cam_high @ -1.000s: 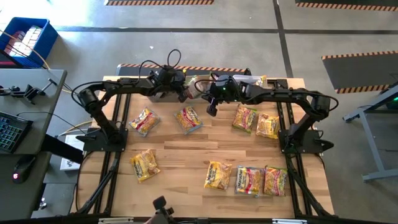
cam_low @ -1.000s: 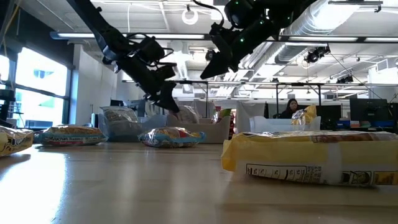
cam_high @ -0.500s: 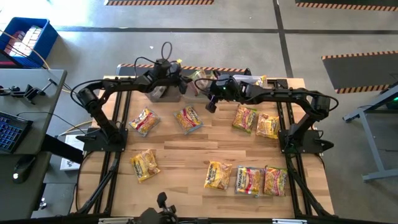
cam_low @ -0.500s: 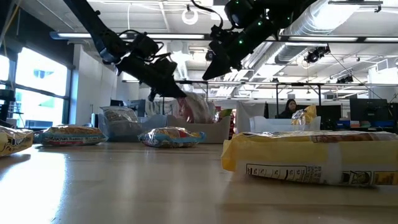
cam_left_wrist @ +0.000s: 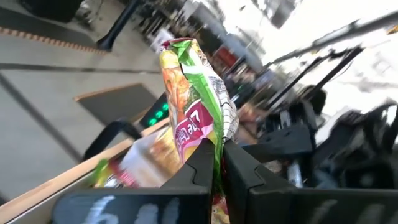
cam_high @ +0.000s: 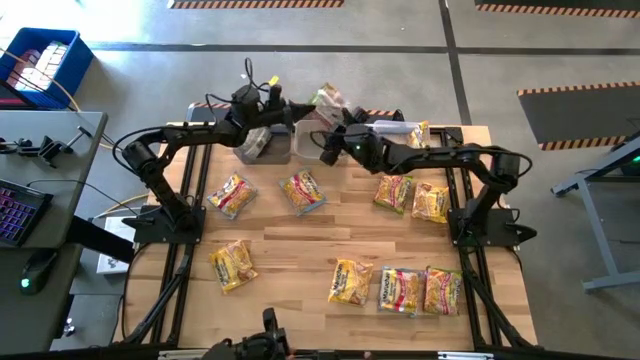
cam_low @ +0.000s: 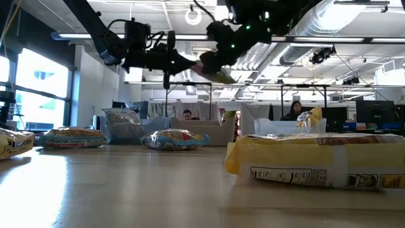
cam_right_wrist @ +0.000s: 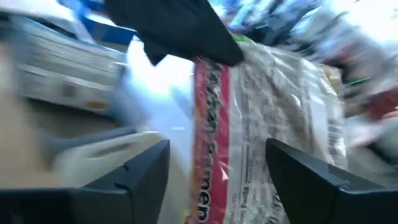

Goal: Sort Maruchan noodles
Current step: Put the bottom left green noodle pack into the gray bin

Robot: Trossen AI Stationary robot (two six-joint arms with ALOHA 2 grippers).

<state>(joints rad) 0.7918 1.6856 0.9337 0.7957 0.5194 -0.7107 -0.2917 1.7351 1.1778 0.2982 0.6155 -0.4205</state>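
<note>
Both arms reach toward the far edge of the table and meet near its middle, raised well above the surface. The left gripper (cam_high: 300,107) is closed tightly on the edge of a noodle packet (cam_left_wrist: 193,106), with its fingers (cam_left_wrist: 202,165) pressed together around the packet. The right gripper (cam_high: 327,150) is just beside it, and its two fingers (cam_right_wrist: 146,168) stand wide apart, facing the same packet.

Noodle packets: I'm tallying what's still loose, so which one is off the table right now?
The green-and-pink packet pinched in the left gripper, lifted above the bins at the table's far edge. The other loose ones lie flat on the wooden table.
</note>
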